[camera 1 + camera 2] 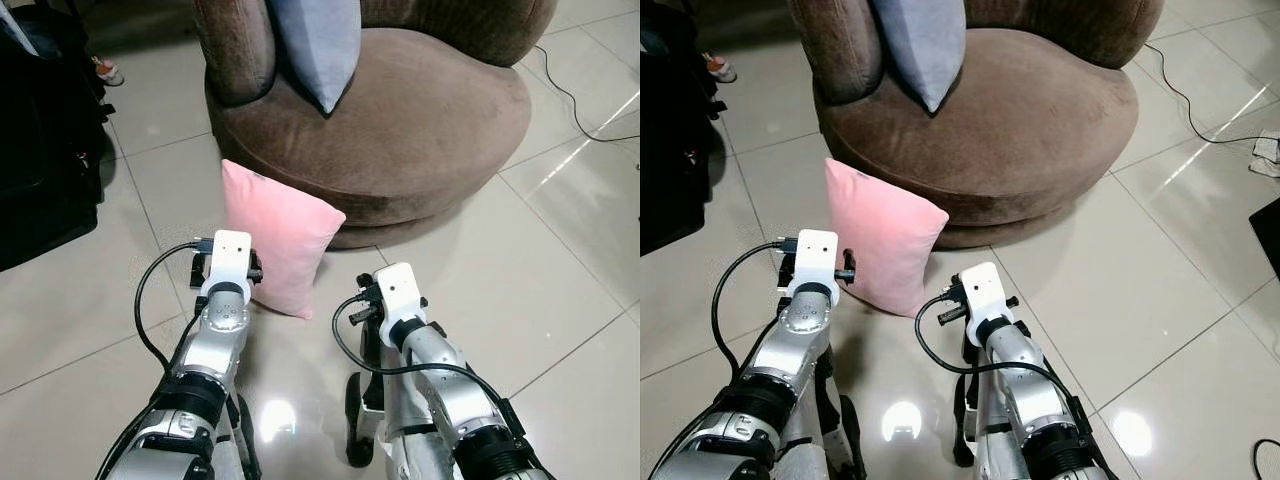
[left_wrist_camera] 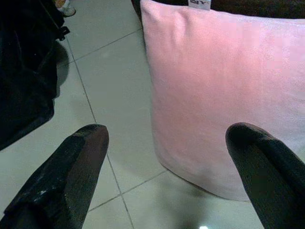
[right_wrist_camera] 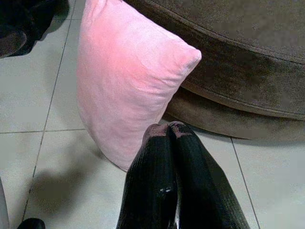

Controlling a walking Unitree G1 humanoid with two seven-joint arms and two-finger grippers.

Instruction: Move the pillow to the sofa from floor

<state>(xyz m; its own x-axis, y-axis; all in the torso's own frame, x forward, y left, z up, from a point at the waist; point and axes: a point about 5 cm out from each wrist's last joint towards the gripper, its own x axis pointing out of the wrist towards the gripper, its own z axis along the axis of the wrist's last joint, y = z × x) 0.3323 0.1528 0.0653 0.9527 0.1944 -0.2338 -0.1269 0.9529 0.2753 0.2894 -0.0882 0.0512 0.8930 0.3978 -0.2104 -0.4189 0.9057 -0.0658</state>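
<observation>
A pink pillow (image 1: pixel 280 235) stands on edge on the tiled floor, leaning against the base of a round brown sofa chair (image 1: pixel 420 120). My left gripper (image 2: pixel 167 176) is open just in front of the pillow's left side; its two black fingers (image 2: pixel 71 171) spread wide, with the pillow (image 2: pixel 224 90) beyond them. My right gripper (image 3: pixel 169 131) is shut with nothing held, its fingertips close to the lower right corner of the pillow (image 3: pixel 128 81). Both silver arms reach forward from below, the left wrist (image 1: pixel 228 262) overlapping the pillow's lower left.
A grey-blue cushion (image 1: pixel 318 45) rests on the sofa seat. A black bag (image 1: pixel 45 150) sits on the floor at the left. A black cable (image 1: pixel 575 100) runs over the tiles at the right. Open tiled floor (image 1: pixel 520 280) lies to the right.
</observation>
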